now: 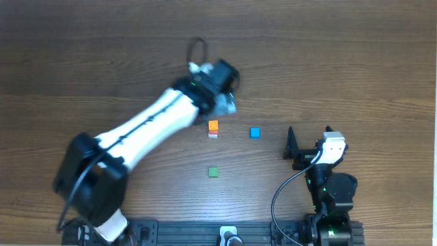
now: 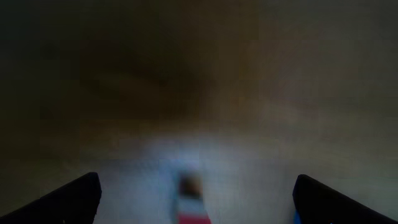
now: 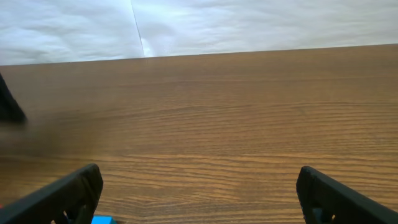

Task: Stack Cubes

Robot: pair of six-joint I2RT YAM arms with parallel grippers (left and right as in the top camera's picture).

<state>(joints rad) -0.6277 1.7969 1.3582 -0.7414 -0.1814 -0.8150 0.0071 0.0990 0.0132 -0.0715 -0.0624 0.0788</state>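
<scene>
Orange small cube (image 1: 213, 126) sits on a whitish-red cube (image 1: 213, 135), straight below the left gripper (image 2: 196, 180), its fingers wide apart; the small blue cube (image 1: 255, 132) lies nearer the right gripper (image 3: 199, 173), which is wide too

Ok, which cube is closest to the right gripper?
The blue cube. It lies just left of the right gripper. The orange cube and the green cube both lie farther off to the left.
</scene>
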